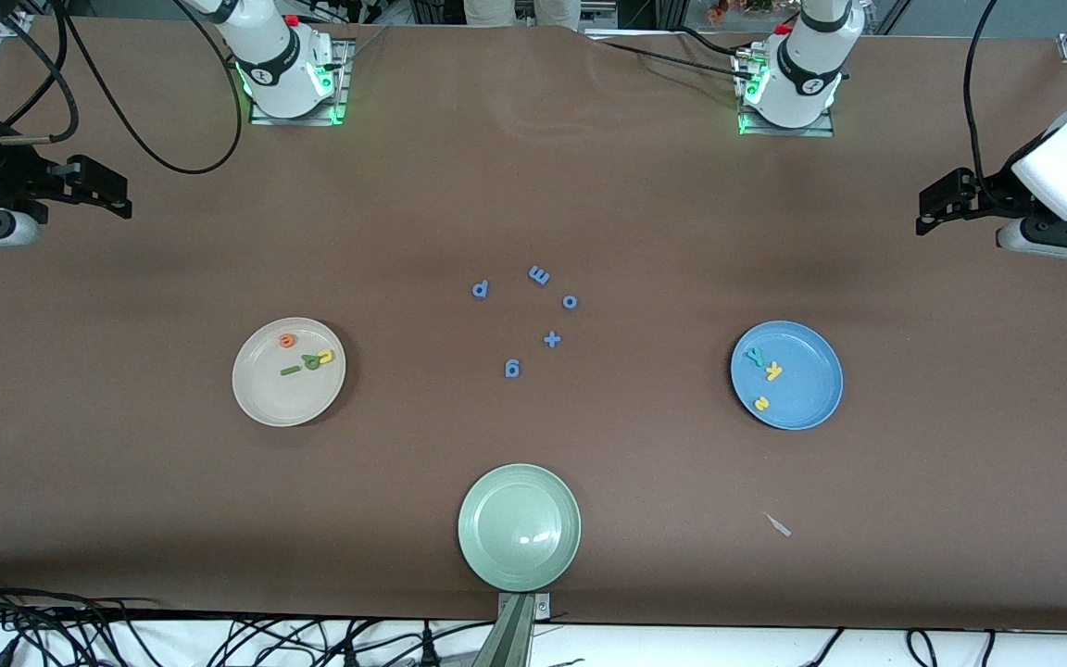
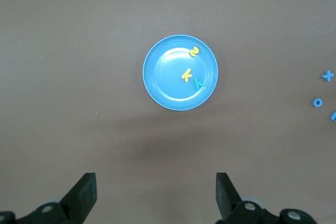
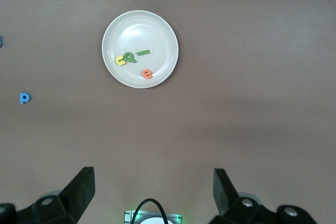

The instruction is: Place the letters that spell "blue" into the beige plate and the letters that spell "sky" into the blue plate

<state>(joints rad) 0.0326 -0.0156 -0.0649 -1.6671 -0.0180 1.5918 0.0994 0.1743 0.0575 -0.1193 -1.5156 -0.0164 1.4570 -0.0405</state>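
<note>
Letters fill the beige plate (image 1: pixel 260 394) and blue plate (image 1: pixel 811 408), well apart from both wide-open claws (image 1: pixel 103 190) (image 1: pixel 936 208).

A wide table (image 1: pixel 126 519) covered in matte brown material carries three round shallow plates and five small blue letter pieces (image 1: pixel 533 320). Seen from the front, the blue letters sit at the centre; the cream-beige plate (image 1: pixel 265 398) lies at about eight o'clock from them, the sky-blue plate (image 1: pixel 807 394) at four o'clock, the pale green plate (image 1: pixel 519 527) at six. A small pale scrap (image 1: pixel 779 525) lies near the sky-blue plate, nearer the camera.
</note>
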